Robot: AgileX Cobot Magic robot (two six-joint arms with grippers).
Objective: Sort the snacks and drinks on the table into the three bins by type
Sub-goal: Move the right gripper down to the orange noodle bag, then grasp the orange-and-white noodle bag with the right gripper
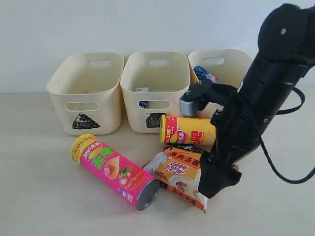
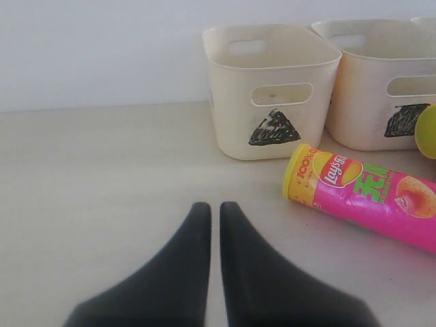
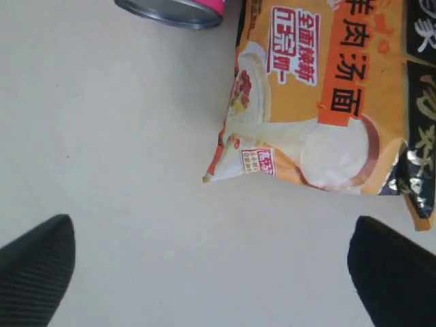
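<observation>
Reading the pink-magenta tube [image 2: 368, 197]?
— "Lay's", and it's lying on the bench [image 2: 102, 170] before the triangle bin [image 2: 272, 75].
And the orange bag [image 3: 327, 88]?
— Chinese characters; flat beside that tube, with the right claw [image 3: 211, 235] spread at its edge and the left claw [image 2: 214, 211] pressed together.

The right arm [image 1: 256, 108] covers the far end of the yellow tube [image 1: 189, 130], one corner of the orange bag [image 1: 177, 169] and the mark on the right-hand bin [image 1: 231, 61] (symbol not determinable). In the left wrist view, the pink tube [image 2: 368, 197] is cut off by the frame edge.
</observation>
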